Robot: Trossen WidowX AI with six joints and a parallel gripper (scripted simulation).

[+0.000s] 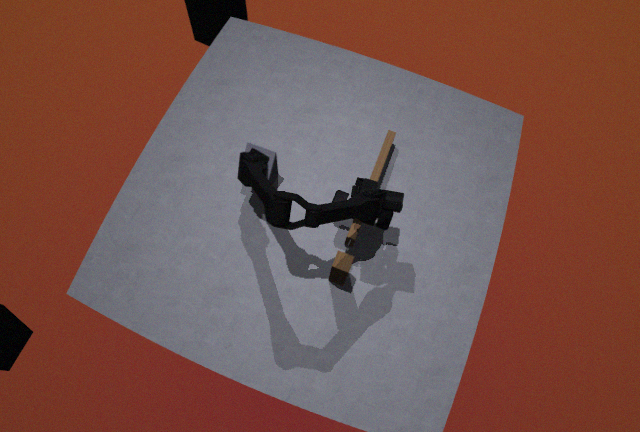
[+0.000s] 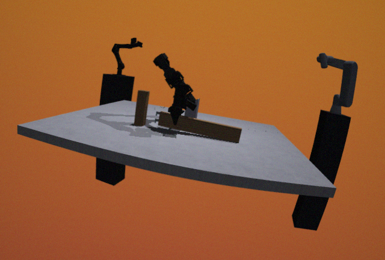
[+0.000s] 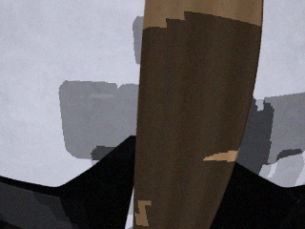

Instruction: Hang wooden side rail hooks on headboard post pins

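Observation:
The wooden side rail [image 1: 383,157] [image 2: 214,130] [image 3: 197,86] slopes. Its hook end is raised above the table, and its far end is down at the table top. The gripper [image 2: 175,121] [image 3: 183,191] is shut on the rail near the hook end, with one finger on each side in the wrist view. The steel hooks [image 2: 157,117] stick out from the rail's end toward the post, with a small gap in the exterior view. The headboard post [image 1: 342,263] [image 2: 141,108] stands upright on the table. Its slot and pins cannot be made out.
The grey table [image 1: 180,262] [image 2: 267,157] carries the arm's base [image 1: 252,166], with a pale upright block [image 1: 266,150] beside it. Two other arms [image 2: 116,52] [image 2: 349,83] stand on black pedestals beyond the table's edges. The working arm's shadow falls around the post.

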